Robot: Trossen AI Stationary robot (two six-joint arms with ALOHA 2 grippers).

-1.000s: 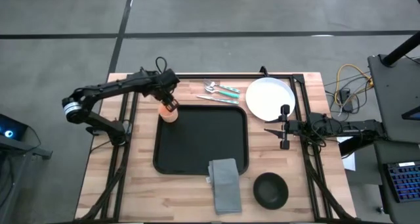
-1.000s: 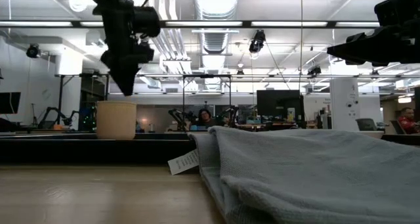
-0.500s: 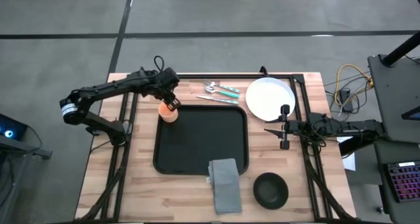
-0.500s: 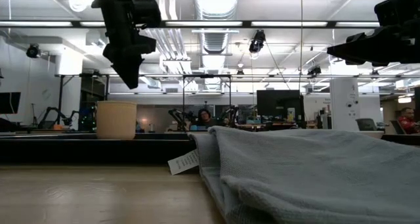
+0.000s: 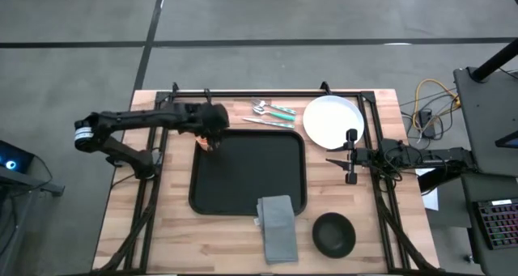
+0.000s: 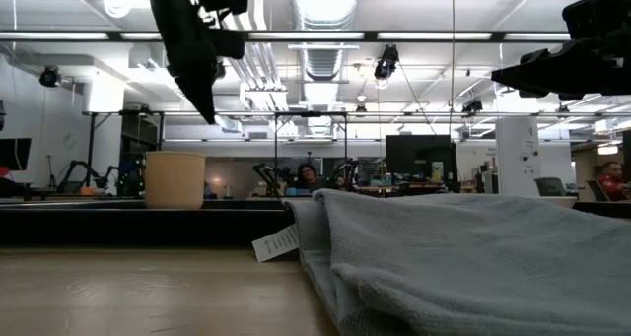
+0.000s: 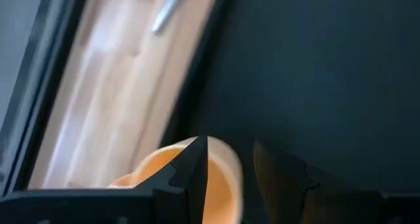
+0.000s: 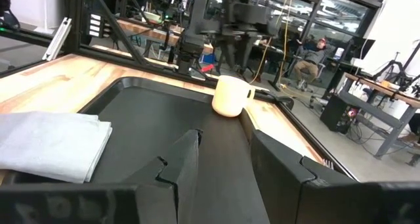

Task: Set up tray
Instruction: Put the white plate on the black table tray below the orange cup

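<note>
The black tray (image 5: 243, 179) lies mid-table. A cream cup (image 6: 175, 179) stands upright on its base in the tray's far left corner, its handle showing in the right wrist view (image 8: 230, 96). My left gripper (image 5: 212, 137) hangs open just above the cup, slanting down. In the low view its fingers (image 6: 207, 107) are clear of the rim. The left wrist view shows the cup (image 7: 164, 178) under one finger. My right gripper (image 5: 346, 156) waits open and level at the tray's right side, with nothing between its fingers (image 8: 275, 165).
A white plate (image 5: 333, 121) and cutlery (image 5: 271, 112) lie on the wood beyond the tray's far edge. A folded grey napkin (image 5: 277, 226) overlaps the tray's near rim, and a dark bowl (image 5: 333, 234) sits near right. The tray's middle is bare.
My left gripper has risen a little above the cup and swung toward the table's near edge, rolling as it went. It has stayed open. The cup has kept its place on the tray.
</note>
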